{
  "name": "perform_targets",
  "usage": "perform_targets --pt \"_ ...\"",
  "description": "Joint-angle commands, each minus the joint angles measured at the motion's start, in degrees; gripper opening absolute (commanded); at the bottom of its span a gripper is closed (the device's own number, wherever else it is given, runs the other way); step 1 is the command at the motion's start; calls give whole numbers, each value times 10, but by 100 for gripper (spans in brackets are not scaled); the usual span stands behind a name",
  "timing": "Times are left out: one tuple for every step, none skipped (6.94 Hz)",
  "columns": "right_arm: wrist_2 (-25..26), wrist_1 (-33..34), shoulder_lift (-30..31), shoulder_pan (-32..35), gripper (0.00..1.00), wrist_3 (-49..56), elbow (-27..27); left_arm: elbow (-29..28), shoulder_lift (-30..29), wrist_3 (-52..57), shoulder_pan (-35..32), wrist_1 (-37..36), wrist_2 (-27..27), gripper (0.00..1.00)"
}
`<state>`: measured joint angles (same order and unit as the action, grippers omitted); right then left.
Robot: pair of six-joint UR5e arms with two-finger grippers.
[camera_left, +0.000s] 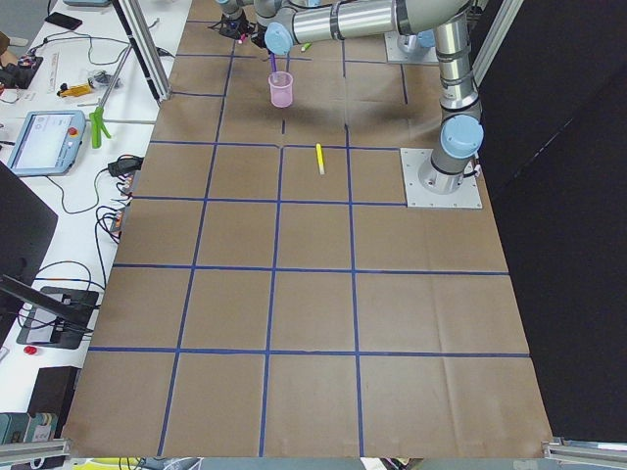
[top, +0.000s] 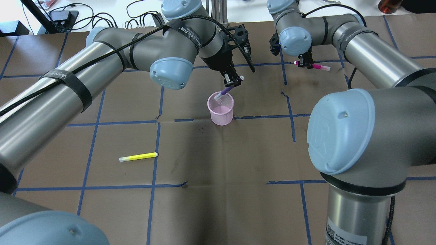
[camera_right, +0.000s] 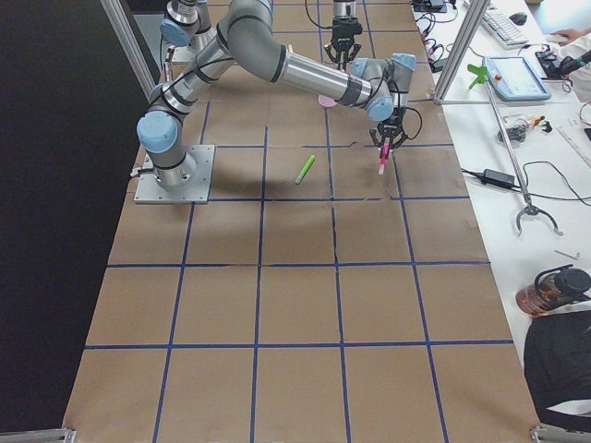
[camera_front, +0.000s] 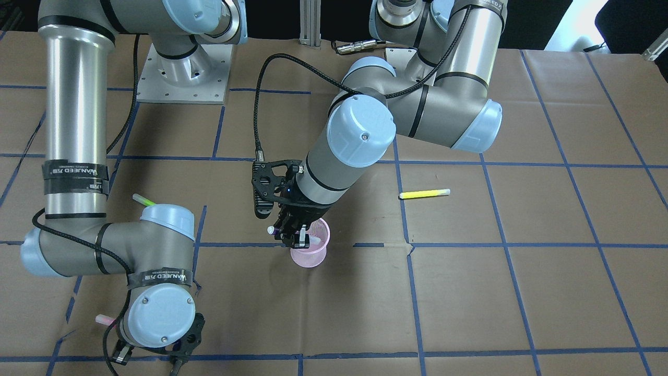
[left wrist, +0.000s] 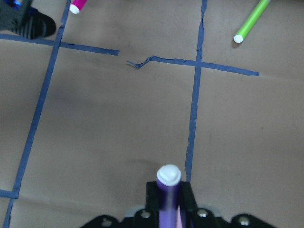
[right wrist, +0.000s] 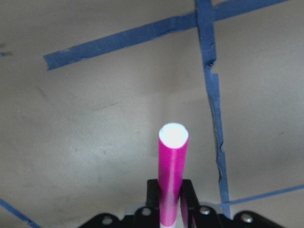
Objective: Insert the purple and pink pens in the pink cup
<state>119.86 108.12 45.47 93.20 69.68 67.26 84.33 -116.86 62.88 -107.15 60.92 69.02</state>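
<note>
Though slim, purple pen (top: 224, 91) at mesh cup (top: 221, 114)

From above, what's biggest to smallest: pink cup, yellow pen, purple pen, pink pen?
1. pink cup
2. yellow pen
3. purple pen and pink pen: they look too alike and both are partly hidden, so I can't rank them.

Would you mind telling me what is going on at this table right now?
The left arm has its jaws shut on a purple pen, tilted, its lower end at the mouth of the pink cup. The right arm holds a pink pen in its jaws, off to the side of the cup. A yellow pen lies on the table. Neither held pen is in the cup yet.
</note>
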Motion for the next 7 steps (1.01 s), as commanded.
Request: perform_targets --pt "-60 -3 70 -3 6 51 5 2 -12 1 -1 5 1 29" --pt "-93 -15 104 -6 5 62 11 1 -14 0 -1 4 1 51" --pt "-140 -52 143 -9 5 83 22 1 -14 -1 -1 8 1 81" --pt "-166 -90 193 -9 5 90 34 1 -10 -1 0 23 2 88" --pt "-207 -123 242 -11 5 99 56 -4 -5 -2 2 39 2 91" --pt "-222 -127 300 -11 5 107 106 -20 7 -20 4 99 4 94" --pt "-230 -114 372 -10 5 114 191 -24 28 -28 11 138 6 95"
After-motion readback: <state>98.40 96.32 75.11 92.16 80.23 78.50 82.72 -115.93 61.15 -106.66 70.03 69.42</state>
